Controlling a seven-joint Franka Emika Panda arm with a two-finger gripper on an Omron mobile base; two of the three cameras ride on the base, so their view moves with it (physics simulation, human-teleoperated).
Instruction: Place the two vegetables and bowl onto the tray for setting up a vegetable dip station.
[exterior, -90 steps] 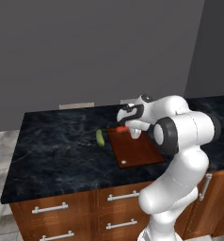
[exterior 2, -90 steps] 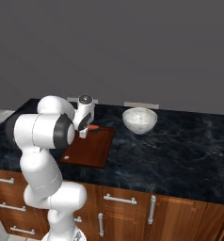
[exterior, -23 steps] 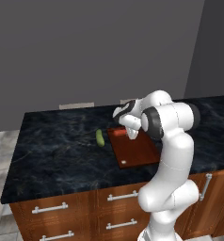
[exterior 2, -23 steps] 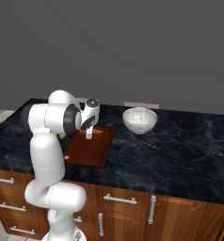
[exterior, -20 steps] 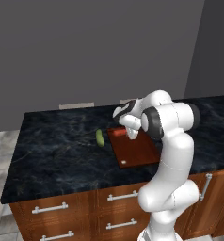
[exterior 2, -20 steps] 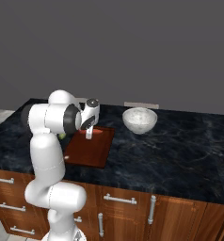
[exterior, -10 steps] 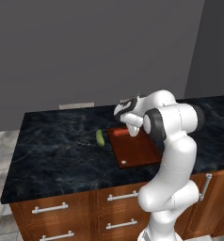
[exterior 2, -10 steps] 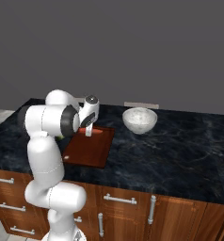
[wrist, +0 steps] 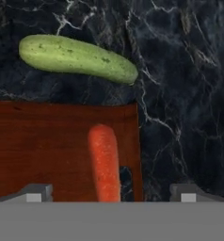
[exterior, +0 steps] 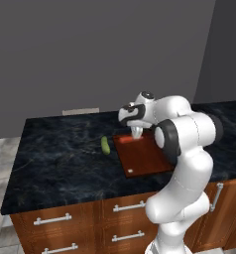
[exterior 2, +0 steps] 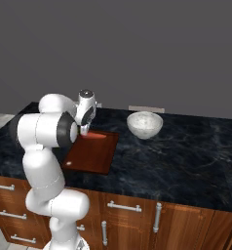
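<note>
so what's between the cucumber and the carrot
In the hand view, a strip of bare dark counter and the edge of the tray separate the cucumber from the carrot. Nothing else lies there.

Tray [exterior: 145, 156]: flat reddish-brown board on the dark counter, small white spot near its front corner. Carrot [wrist: 104, 162]: orange-red, tapered, lying flat on the tray's far end. Cucumber [wrist: 76, 57]: green, oblong, on the counter just beside the tray, seemingly not touching. Bowl [exterior 2: 145, 124]: white, upright, well apart from the tray.

pincer [exterior: 137, 133] pointing down, jaws apart
</note>
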